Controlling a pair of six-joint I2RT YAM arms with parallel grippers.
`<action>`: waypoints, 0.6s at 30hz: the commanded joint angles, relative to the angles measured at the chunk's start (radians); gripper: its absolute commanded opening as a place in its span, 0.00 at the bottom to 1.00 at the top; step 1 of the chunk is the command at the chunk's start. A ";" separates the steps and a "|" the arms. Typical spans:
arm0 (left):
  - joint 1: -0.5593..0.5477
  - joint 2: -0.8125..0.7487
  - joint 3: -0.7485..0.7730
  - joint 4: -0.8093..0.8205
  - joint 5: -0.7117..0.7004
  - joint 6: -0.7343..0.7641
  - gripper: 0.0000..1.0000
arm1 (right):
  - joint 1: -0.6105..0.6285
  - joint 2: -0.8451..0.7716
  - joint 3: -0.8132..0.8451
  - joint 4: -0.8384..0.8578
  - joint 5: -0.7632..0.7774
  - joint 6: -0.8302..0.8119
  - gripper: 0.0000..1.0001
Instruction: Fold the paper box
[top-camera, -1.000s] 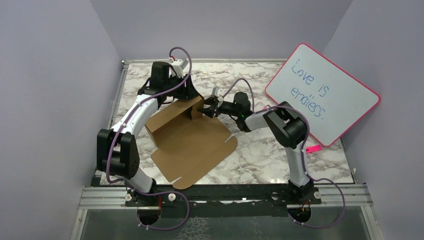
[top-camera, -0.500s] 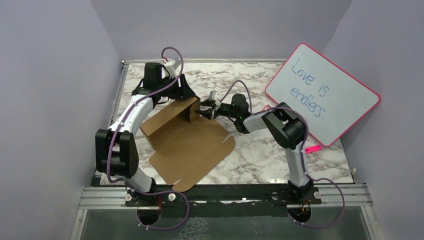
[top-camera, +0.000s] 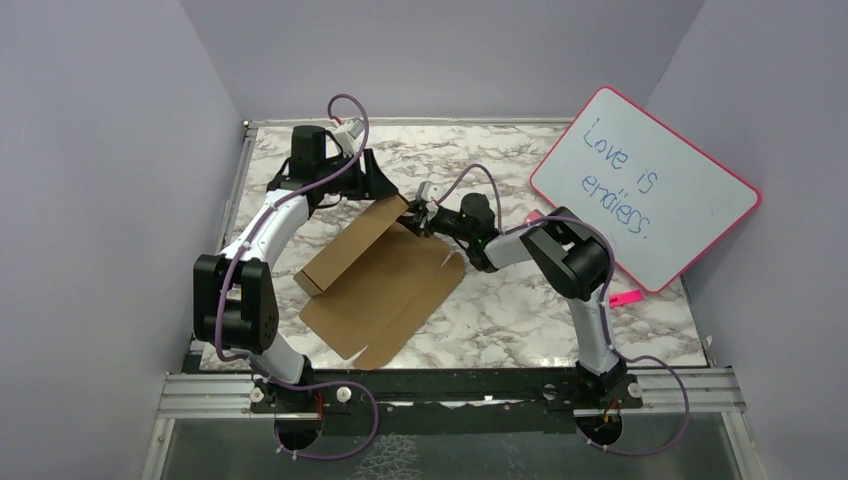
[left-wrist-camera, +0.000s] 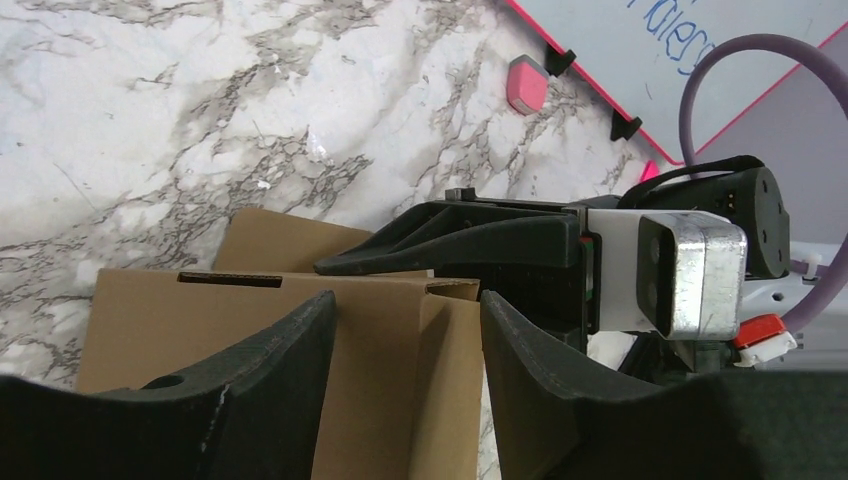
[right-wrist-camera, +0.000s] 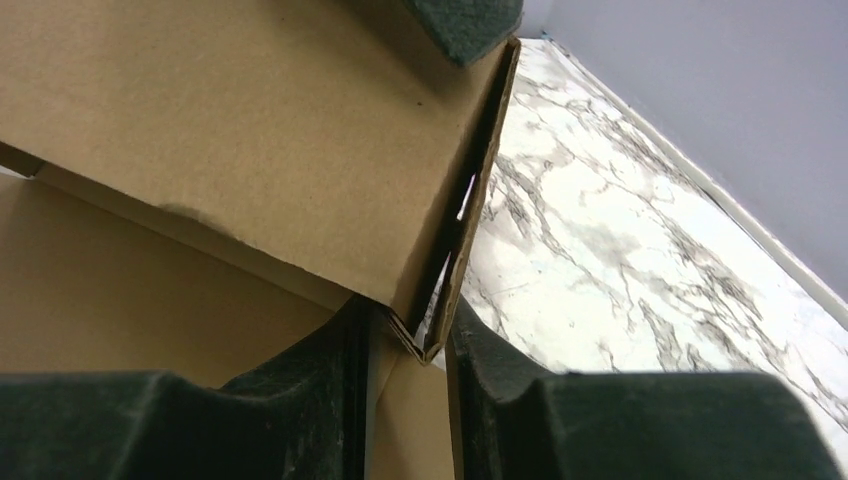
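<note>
The paper box is a brown die-cut sheet lying flat mid-table, with one long wall raised along its left side and leaning over the sheet. My left gripper is at the wall's far end. In the left wrist view it stands open, its jaws straddling the wall's folded corner. My right gripper reaches in from the right to that same end. Its fingers are closing around the doubled cardboard corner.
A pink-rimmed whiteboard with blue writing leans against the right wall. A pink marker lies below it and a pink eraser near its foot. Purple walls enclose the marble table.
The raised wall has tipped from near upright to leaning over the sheet, and the sheet has shifted slightly. The right gripper has narrowed onto the corner. The left gripper has barely moved.
</note>
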 joint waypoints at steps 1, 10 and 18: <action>-0.022 0.019 -0.021 -0.010 0.088 -0.029 0.56 | 0.015 -0.074 -0.033 0.153 0.094 0.032 0.30; -0.022 0.004 -0.024 0.003 0.121 -0.050 0.59 | 0.014 -0.258 -0.085 -0.070 0.139 0.069 0.16; -0.022 -0.026 -0.042 0.033 0.143 -0.079 0.64 | 0.025 -0.422 -0.071 -0.537 0.266 0.116 0.15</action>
